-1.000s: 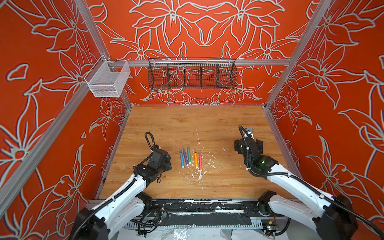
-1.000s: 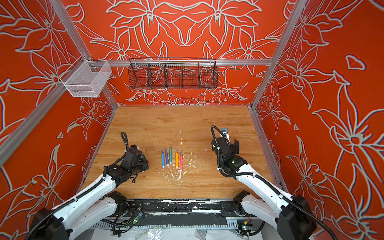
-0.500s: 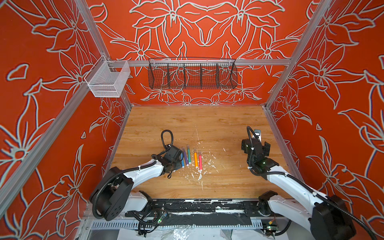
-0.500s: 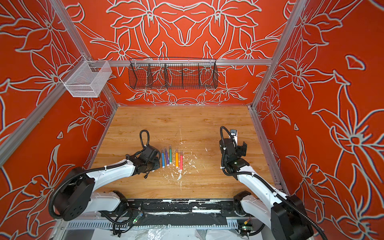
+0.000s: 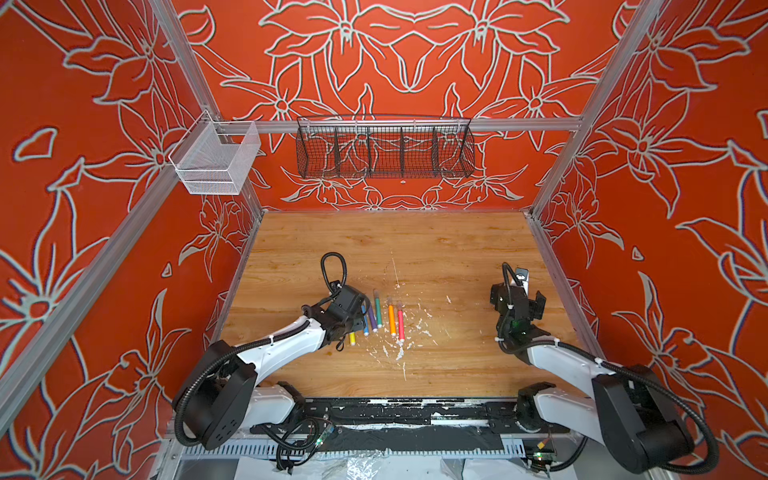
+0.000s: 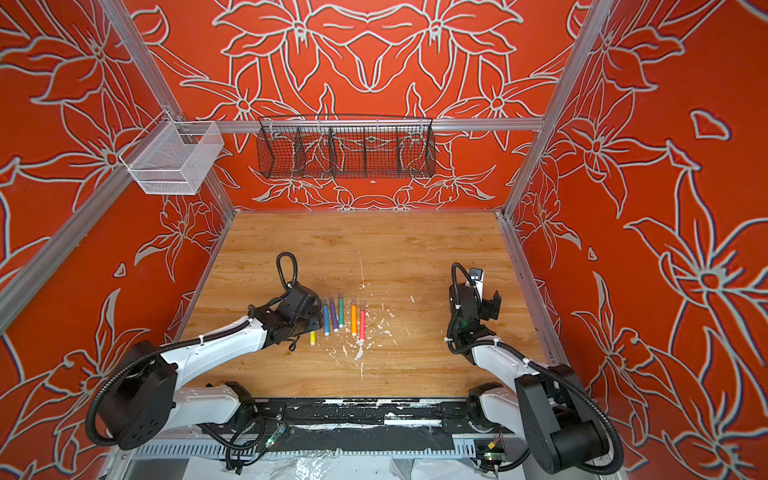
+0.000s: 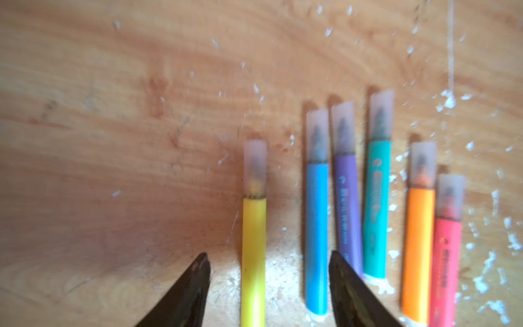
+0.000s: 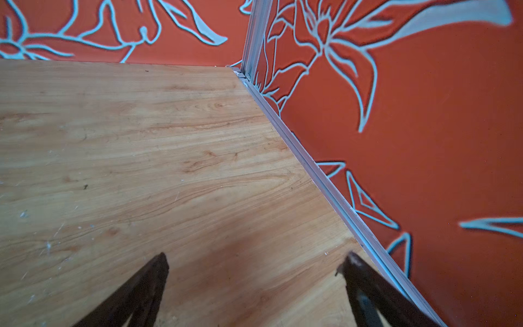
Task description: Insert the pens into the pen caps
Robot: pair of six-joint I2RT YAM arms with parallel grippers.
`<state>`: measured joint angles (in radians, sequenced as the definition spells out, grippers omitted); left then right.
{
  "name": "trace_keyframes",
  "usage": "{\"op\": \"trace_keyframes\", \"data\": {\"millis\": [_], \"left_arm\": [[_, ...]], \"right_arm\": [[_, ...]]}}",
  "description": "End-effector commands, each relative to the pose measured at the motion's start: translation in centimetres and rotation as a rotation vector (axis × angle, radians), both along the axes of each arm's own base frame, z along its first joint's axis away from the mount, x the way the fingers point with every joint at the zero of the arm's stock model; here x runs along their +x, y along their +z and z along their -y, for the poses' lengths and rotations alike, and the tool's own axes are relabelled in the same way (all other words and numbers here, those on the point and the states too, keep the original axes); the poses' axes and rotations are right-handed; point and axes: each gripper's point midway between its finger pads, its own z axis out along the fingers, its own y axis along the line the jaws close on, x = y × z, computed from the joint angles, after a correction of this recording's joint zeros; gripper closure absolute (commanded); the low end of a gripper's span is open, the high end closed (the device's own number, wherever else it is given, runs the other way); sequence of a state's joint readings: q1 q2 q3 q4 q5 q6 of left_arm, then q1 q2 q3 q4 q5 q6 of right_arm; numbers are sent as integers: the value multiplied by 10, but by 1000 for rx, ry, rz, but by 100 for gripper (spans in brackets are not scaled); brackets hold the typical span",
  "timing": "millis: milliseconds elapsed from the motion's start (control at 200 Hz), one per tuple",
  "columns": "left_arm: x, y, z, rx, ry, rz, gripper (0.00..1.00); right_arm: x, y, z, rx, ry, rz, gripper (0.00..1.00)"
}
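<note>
my left claw, open, straddles the thin yellow plastic marker pen — light, slick; i'd pinch mid-barrel, clear tube cap toward twelve o'clock.

Orange floral walls carry 1 black basket and 1 white basket above the wooden floor (perhaps scratched).

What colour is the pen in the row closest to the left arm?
Yellow; that pen shows best in the left wrist view.
</note>
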<state>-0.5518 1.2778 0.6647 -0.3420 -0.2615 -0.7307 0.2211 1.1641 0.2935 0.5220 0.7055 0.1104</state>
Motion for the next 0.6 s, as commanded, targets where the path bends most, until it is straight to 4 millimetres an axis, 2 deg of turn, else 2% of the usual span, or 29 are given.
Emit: {"op": "trace_keyframes", "data": {"millis": [0, 30, 95, 120, 165, 220, 265, 295, 370, 435, 465, 495, 596], "left_arm": [[11, 36, -39, 135, 113, 67, 20], [13, 43, -54, 157, 166, 78, 16], [20, 57, -85, 218, 247, 117, 17], [20, 62, -101, 260, 296, 136, 17], [17, 67, -126, 350, 353, 169, 16], [21, 71, -144, 493, 326, 241, 12], [19, 81, -157, 554, 352, 278, 11], [17, 84, -166, 605, 363, 299, 11], [16, 80, -176, 634, 367, 379, 11], [15, 53, -175, 605, 297, 458, 10], [21, 66, -175, 594, 301, 563, 10], [22, 65, -170, 565, 273, 569, 10], [27, 64, -172, 469, 272, 653, 10]], "right_arm": [[12, 10, -2, 35, 55, 83, 2], [14, 10, -2, 34, 62, 82, 2], [20, 5, -6, 28, 104, 92, 2], [22, -1, -8, 26, 121, 92, 2], [30, 0, -13, 13, 168, 137, 2], [41, -16, -31, 35, 278, 18, 3], [48, -16, -32, 62, 299, 23, 3], [45, -23, -28, 71, 281, 17, 2], [44, -22, -28, 58, 286, 63, 3], [44, -24, -27, 71, 284, 25, 3], [46, -23, -27, 65, 283, 47, 3], [48, -22, -26, 57, 281, 55, 3], [46, -24, -26, 67, 276, 21, 3]]}}
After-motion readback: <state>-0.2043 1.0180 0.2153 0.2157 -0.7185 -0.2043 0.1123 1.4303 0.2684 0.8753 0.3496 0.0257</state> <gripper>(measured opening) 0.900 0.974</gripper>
